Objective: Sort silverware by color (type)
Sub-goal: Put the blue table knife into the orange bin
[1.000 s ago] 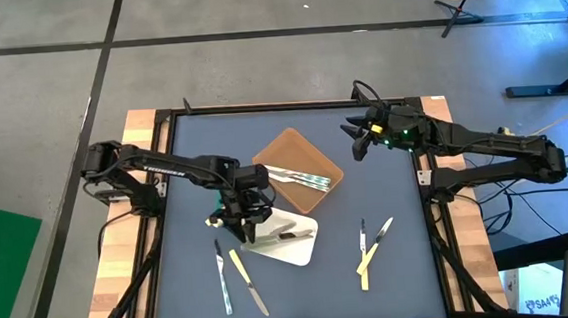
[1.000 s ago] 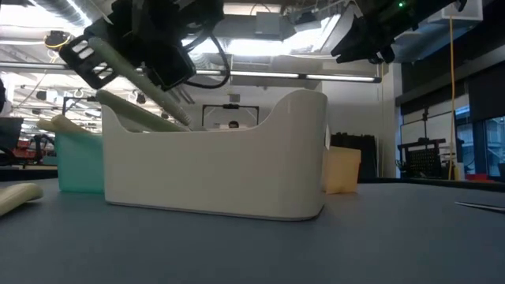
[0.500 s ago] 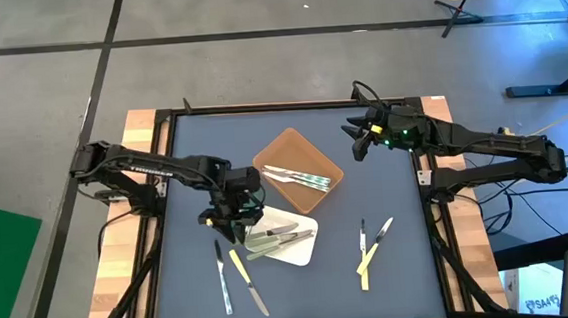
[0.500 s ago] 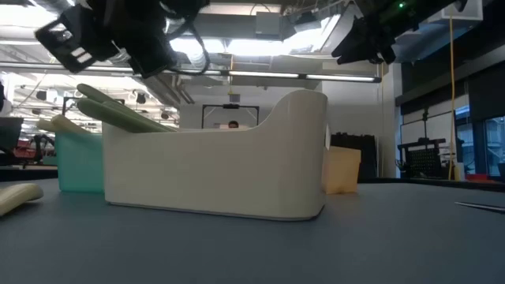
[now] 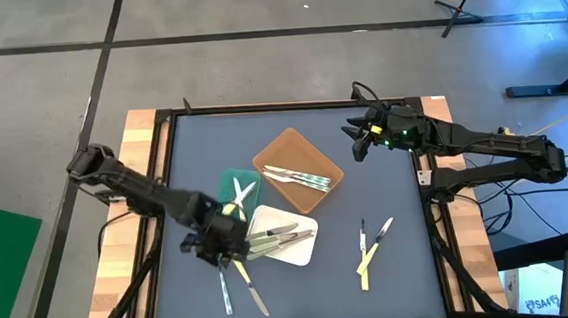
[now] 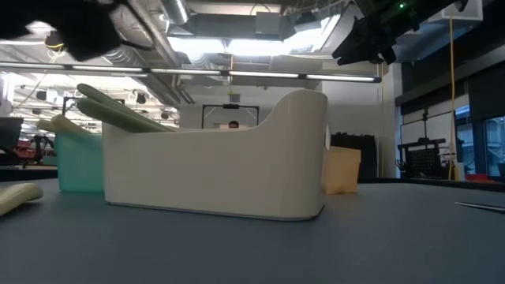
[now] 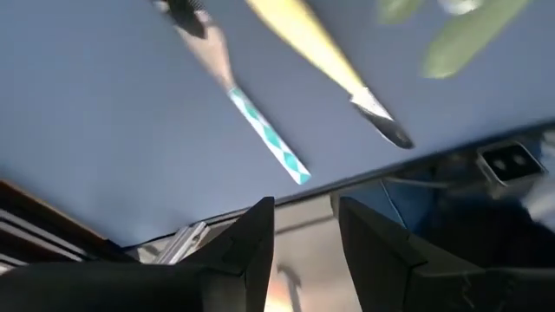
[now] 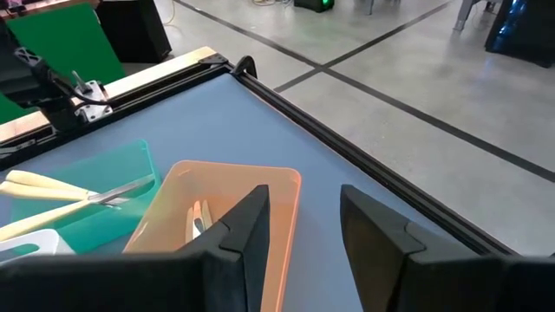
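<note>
The left end effector (image 5: 213,246) hangs over the counter (image 5: 402,271) near its front edge, just left of the white tray (image 5: 295,248). Its arm reaches in a long diagonal from the counter's left edge. In the left wrist view its two dark fingers (image 7: 251,247) stand apart with a clear gap and nothing between them. It looks down on a knife with a blue patterned handle (image 7: 260,130) and a knife with a yellow handle (image 7: 316,61); both lie flat on the counter close to the front edge, touched by neither finger.

The right end effector (image 5: 356,139) waits above the counter's back right corner, its arm stretched in from the right edge. Its fingers (image 8: 238,234) are spread and hold nothing.

The white tray holds green-handled pieces (image 5: 270,242), their handles sticking over its rim in the low view (image 6: 118,114). The brown tray (image 5: 309,152) sits behind it toward the back and holds blue-handled pieces (image 5: 300,178). The green tray (image 5: 227,181) stands just left of the brown tray, touching the white tray's back left corner, with two yellow-handled pieces (image 5: 241,194) crossed inside. Right of the white tray, toward the front right, two more pieces lie loose on the counter: a dark slim one (image 5: 363,236) and a yellow-handled one with a pale blade (image 5: 383,229).
</note>
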`<action>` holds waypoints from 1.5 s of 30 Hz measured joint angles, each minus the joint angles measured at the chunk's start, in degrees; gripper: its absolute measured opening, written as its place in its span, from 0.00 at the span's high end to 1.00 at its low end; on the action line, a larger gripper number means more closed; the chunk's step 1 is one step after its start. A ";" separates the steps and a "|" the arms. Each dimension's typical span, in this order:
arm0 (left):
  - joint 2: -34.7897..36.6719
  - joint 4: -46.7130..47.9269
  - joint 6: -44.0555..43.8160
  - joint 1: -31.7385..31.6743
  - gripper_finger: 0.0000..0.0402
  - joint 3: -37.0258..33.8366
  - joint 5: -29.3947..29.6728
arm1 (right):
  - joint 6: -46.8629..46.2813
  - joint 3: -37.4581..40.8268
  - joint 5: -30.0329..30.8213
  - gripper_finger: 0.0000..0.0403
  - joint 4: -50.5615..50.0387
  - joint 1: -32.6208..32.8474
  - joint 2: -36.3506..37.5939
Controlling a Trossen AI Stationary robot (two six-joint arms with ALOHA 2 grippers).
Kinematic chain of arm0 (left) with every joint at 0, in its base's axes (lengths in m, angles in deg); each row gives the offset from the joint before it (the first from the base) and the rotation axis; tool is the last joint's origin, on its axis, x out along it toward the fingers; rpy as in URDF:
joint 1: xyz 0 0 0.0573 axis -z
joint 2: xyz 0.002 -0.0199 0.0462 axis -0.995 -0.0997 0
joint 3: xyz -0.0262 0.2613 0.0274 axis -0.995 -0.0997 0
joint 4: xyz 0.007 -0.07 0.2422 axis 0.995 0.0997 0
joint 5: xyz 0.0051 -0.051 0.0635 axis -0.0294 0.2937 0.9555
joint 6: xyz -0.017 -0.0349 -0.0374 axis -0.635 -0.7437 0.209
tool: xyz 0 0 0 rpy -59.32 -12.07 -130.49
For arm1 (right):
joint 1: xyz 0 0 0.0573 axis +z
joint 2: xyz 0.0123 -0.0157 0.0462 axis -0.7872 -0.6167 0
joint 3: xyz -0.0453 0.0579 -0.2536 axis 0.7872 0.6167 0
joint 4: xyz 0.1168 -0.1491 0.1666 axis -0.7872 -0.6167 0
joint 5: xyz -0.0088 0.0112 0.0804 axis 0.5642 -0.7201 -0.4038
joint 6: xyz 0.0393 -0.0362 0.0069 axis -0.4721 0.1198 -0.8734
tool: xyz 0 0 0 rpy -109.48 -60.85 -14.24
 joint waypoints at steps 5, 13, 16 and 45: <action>0.00 -1.26 -12.11 8.27 0.69 0.00 9.41 | 0.00 0.00 0.00 0.68 0.02 0.00 0.00; -0.58 -3.04 -29.40 18.58 0.69 0.00 24.84 | 0.00 0.00 0.00 0.68 0.04 0.00 0.00; -1.70 -3.49 -31.64 20.72 0.69 0.00 24.99 | 0.00 0.00 0.00 0.68 0.05 0.00 0.00; -15.00 -14.23 -32.82 22.28 0.69 0.00 24.34 | 0.00 0.00 0.02 0.68 -0.02 0.00 0.00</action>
